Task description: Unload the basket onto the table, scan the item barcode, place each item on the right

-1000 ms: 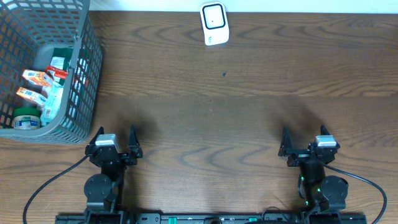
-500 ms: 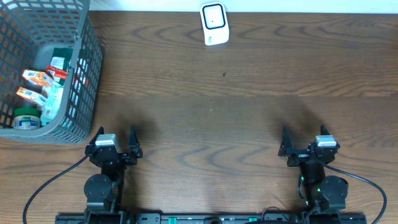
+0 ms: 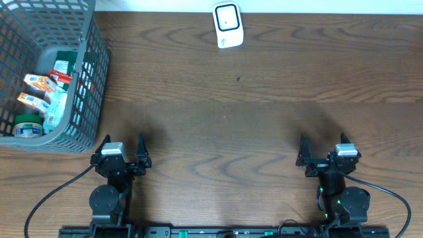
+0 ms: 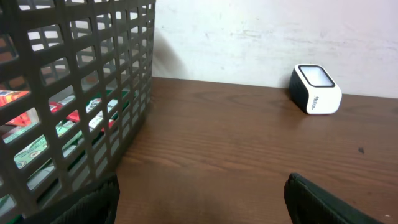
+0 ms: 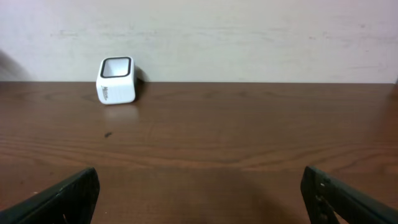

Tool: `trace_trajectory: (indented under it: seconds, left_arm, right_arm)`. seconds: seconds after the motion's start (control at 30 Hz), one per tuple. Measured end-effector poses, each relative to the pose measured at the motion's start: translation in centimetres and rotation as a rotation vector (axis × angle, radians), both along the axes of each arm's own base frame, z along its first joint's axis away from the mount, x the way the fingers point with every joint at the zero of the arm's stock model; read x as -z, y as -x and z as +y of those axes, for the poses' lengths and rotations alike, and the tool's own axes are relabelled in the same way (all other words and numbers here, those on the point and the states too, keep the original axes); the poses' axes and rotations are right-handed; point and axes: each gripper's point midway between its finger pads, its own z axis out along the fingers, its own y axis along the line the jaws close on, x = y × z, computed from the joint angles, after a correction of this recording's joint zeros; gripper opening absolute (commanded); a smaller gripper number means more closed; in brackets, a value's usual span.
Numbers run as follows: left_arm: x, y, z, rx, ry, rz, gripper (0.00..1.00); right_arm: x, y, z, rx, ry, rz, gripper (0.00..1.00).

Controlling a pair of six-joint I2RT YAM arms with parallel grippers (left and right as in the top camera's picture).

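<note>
Black and spread wide apart, the jaws of the left tool (image 3: 123,139) grip nothing and are raised over the near left part of the dark wood-grain worktop (image 3: 218,119). The right tool (image 3: 322,139), at the near right, stands equally wide apart and equally empty. Both tools point toward the far edge, well apart from each other, with bare wood between them and in front of them. Just beyond the left tool, on the far left, stands a grey plastic mesh basket (image 3: 94,79), its near wall close to that tool. Inside it lie the grocery items (image 3: 46,99), all piled together: orange-and-white packets (image 3: 38,82), a round tub with a green lid (image 3: 28,124) at the near end, and a dark green pack (image 3: 65,61) farther back. Their barcodes cannot be made out. A white barcode scanner (image 3: 227,25) with a dark window stands upright at the far edge near the middle, by the pale wall, well apart from the basket and from both tools.
</note>
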Motion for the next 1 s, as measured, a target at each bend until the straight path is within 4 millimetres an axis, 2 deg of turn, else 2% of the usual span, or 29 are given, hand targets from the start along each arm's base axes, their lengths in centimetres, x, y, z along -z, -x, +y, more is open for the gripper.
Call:
trace_trajectory:
  seconds: [0.57,0.83,0.9,1.0]
  left_arm:
    - [0.0,0.0,0.0,0.000,0.005,0.000,0.85]
    - [0.1,0.4,-0.2,-0.006,0.133,0.050,0.85]
    - [-0.3,0.6,-0.5,0.007,0.160,0.071,0.85]
    - [-2.2,0.8,-1.1,0.039,0.194,0.087,0.85]
  right_arm:
    - [0.0,0.0,0.0,0.000,0.000,0.000,0.99]
    - [0.0,0.0,0.0,0.000,0.000,0.000,0.99]
    - [0.0,0.0,0.0,0.000,0.000,0.000,0.99]
    - [0.0,0.0,0.0,0.000,0.000,0.000,0.99]
